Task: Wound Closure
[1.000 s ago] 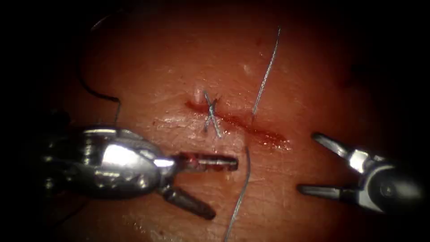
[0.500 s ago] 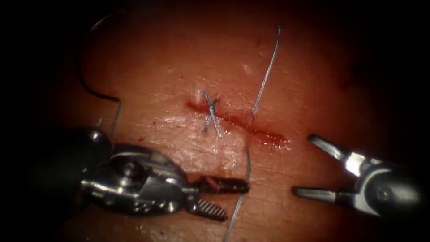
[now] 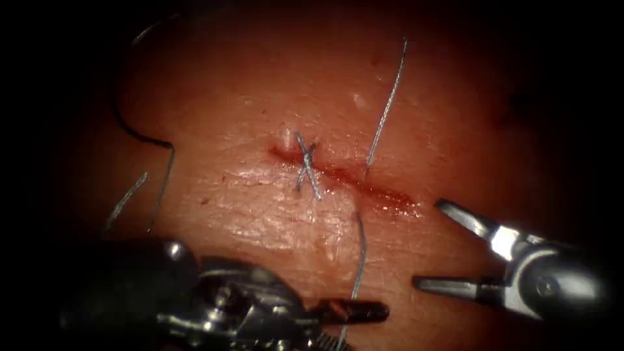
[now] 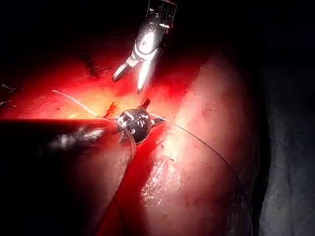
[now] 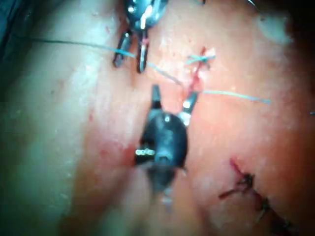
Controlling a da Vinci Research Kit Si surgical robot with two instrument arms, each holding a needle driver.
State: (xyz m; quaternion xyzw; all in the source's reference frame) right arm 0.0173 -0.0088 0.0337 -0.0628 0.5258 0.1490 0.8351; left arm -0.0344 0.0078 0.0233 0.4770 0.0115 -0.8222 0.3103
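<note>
Thread: thin grey-blue suture thread (image 3: 359, 260) runs near-vertical, below the red horizontal cut (image 3: 364, 185).
Left hand (image 3: 354, 313): closed around that thread.
Right hand (image 3: 432, 244): spread open, holding nothing.

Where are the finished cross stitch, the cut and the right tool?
cross stitch (image 3: 307, 166), endoscope view, where its threads cross.
cut (image 3: 374, 190), endoscope view, its red line.
right tool (image 3: 434, 244), endoscope view, between its open jaws' tips.
</note>
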